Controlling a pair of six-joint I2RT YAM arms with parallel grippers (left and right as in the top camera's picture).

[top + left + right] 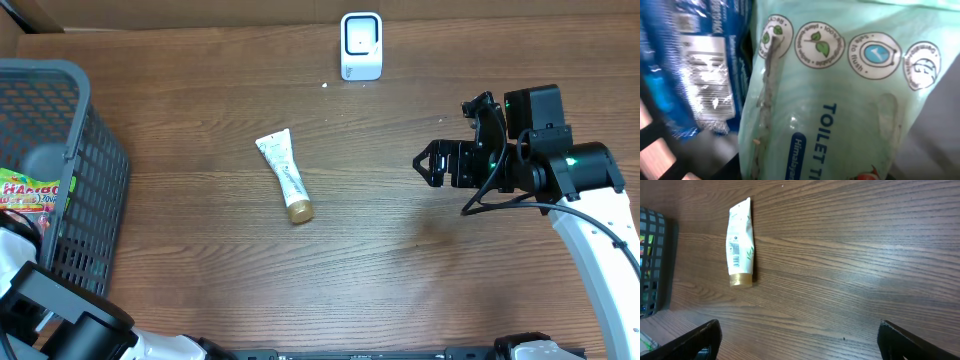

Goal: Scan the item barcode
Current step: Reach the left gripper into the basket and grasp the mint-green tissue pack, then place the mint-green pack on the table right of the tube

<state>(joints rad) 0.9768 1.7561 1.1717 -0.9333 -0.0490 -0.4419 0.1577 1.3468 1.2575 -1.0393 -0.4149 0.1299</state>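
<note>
The left gripper is down in the basket (95, 200) at far left, jaws hidden so I cannot tell its grip, facing a green wipes pack (840, 110), likely soft, light, slick, best pinched at an edge, while the right gripper (422, 165) hangs wide open.

Dark brown wood-grain table (400, 260); tan cardboard-like board (40, 12) along far edge; soft even light

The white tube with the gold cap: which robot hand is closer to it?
Right. The right gripper hovers open over the table beside the tube; the left arm is farther off, down at the basket.
</note>
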